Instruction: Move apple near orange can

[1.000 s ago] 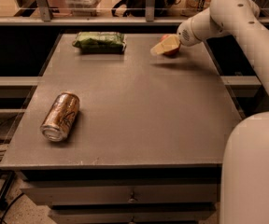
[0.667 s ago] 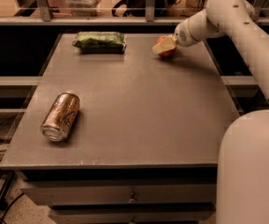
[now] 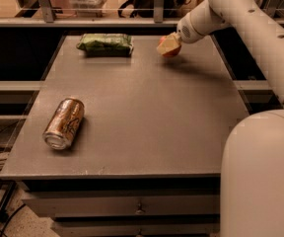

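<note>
The small red apple point(image 3: 173, 51) is at the back of the table top, a little right of centre, mostly hidden behind a tan finger point(image 3: 164, 44). My gripper point(image 3: 168, 46) reaches in from the right and is shut on the apple, holding it just above the surface. The orange can point(image 3: 64, 123) lies on its side near the table's front left, silver lid toward the front. The can is far from the gripper, across the table.
A green crinkly snack bag point(image 3: 104, 43) lies at the back left of the grey table point(image 3: 147, 112). My white arm point(image 3: 240, 14) spans the right side and the robot body point(image 3: 260, 177) fills the lower right. A railing and shelves stand behind the table.
My gripper has shifted slightly left and toward the back with the apple. The can and the bag have not moved.
</note>
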Robot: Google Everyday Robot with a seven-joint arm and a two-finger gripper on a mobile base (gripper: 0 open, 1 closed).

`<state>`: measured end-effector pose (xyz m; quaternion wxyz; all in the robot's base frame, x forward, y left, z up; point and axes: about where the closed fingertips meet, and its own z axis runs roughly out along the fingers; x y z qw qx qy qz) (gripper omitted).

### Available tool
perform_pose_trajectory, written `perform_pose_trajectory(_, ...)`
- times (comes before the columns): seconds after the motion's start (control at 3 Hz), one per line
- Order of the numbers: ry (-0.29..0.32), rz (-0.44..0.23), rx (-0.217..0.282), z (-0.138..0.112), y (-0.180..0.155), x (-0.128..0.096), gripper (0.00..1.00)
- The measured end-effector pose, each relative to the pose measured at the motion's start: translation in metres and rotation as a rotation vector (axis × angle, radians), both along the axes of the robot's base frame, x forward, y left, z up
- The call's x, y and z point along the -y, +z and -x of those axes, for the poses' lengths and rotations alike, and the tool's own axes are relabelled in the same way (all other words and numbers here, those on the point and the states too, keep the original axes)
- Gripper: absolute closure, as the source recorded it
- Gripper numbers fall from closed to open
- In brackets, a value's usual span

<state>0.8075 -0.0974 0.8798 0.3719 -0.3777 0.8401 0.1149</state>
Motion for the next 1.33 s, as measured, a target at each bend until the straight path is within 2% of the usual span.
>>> perform_pose_trajectory(0.33,0.067,0.057,0.028,0.034,0.036,-0.018,1.0)
perform_pose_trajectory(0.67,0.067,0.057,0.028,0.034,0.036,-0.018,1.0)
perform_pose_trajectory(1.0,0.151,0.092,0.021,0.05,0.031,-0.036,1.0)
perform_pose_trajectory(1.33,0.278,0.117,0.031,0.086,0.028,-0.065,1.0)
